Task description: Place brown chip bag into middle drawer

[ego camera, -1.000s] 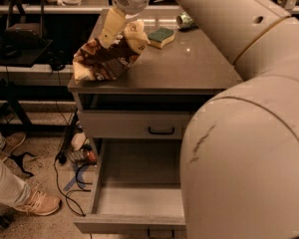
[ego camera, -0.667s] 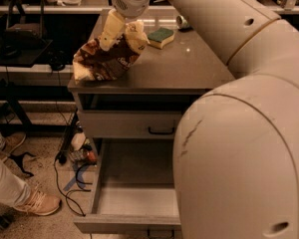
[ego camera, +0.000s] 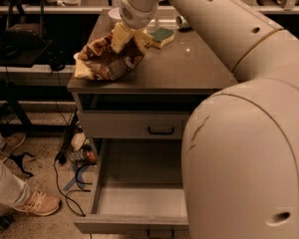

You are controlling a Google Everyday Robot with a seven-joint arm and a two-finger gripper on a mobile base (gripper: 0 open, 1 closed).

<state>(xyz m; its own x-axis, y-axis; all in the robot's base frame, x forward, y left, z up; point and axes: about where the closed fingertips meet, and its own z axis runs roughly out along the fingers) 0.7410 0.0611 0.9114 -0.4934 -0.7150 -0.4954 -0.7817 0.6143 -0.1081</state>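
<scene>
The brown chip bag [ego camera: 105,59] is crinkled and hangs over the top's left front corner of the grey cabinet [ego camera: 189,68]. My gripper [ego camera: 128,38], with cream fingers, is on the bag's upper right end and closing on it. The middle drawer [ego camera: 134,180] is pulled out below, its plain floor showing. My large white arm covers the drawer's right part and the right side of the view.
A green-and-yellow sponge [ego camera: 162,35] lies on the cabinet top just right of the gripper. The upper drawer front with a black handle [ego camera: 161,130] is closed. A person's leg and shoe [ego camera: 25,199] and cables [ego camera: 72,176] are on the floor at left.
The gripper and the bag have shifted slightly right and down over the cabinet top. The drawer stays open.
</scene>
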